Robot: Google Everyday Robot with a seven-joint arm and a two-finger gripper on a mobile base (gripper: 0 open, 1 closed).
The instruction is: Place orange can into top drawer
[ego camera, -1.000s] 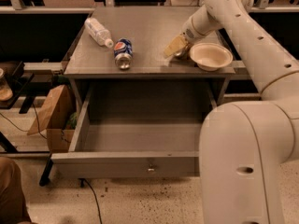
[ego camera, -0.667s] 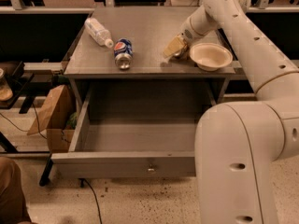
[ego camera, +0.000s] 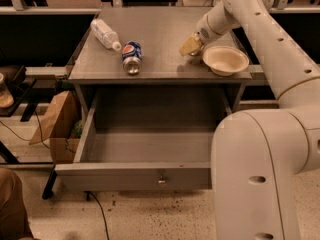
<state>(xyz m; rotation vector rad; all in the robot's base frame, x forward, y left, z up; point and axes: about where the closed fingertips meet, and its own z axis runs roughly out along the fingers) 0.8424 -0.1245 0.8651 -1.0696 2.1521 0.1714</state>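
The top drawer of the grey cabinet is pulled open, and its inside shows nothing in it. A small metal lock sits at the centre of its front panel. My gripper is low over the cabinet top at the back right, just left of a white bowl. The orange can does not show clearly. It may be hidden under or behind the gripper.
A blue Pepsi can lies on its side on the cabinet top, with a clear plastic bottle lying behind it to the left. A white bowl stands at the right edge. A cardboard box stands on the floor to the left.
The gripper stays beside the bowl with hardly any shift. The bulky near part of my arm has moved a little to the left in the view.
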